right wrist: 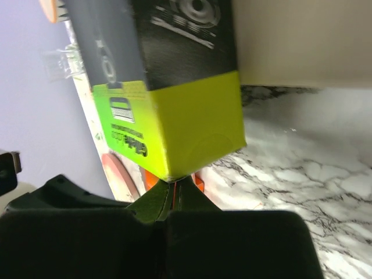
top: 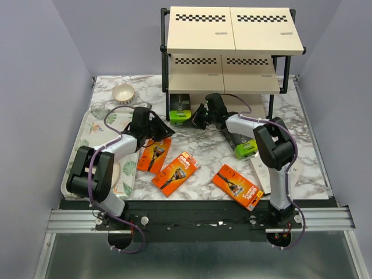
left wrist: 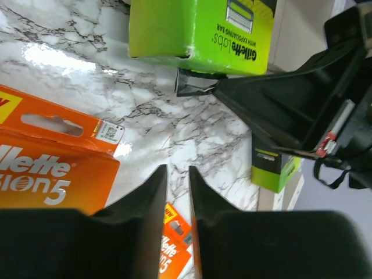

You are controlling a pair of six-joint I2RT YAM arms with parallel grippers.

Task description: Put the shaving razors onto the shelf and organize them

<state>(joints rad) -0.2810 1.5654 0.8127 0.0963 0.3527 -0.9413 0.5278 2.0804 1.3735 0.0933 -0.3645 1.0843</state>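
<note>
A black razor pack with a lime-green end (top: 180,109) (left wrist: 197,29) (right wrist: 168,128) rests on the lowest board of the shelf (top: 232,35). My right gripper (top: 196,119) (right wrist: 175,181) is shut, its tips against that pack's lower green corner. My left gripper (top: 164,125) (left wrist: 178,168) hovers just left of it, jaws a narrow gap apart with marble and part of an orange pack seen between them. Three orange packs (top: 154,154) (top: 175,172) (top: 237,186) lie flat on the table. A second black and green pack (top: 244,145) (left wrist: 274,165) lies beside the right arm, by a white box (top: 260,168).
A floral tray (top: 96,125) lies along the left edge with a pink plate (top: 118,171) on it, partly under the left arm. A small bowl (top: 123,93) sits at the back left. The shelf's left black leg is beside the pack on the shelf.
</note>
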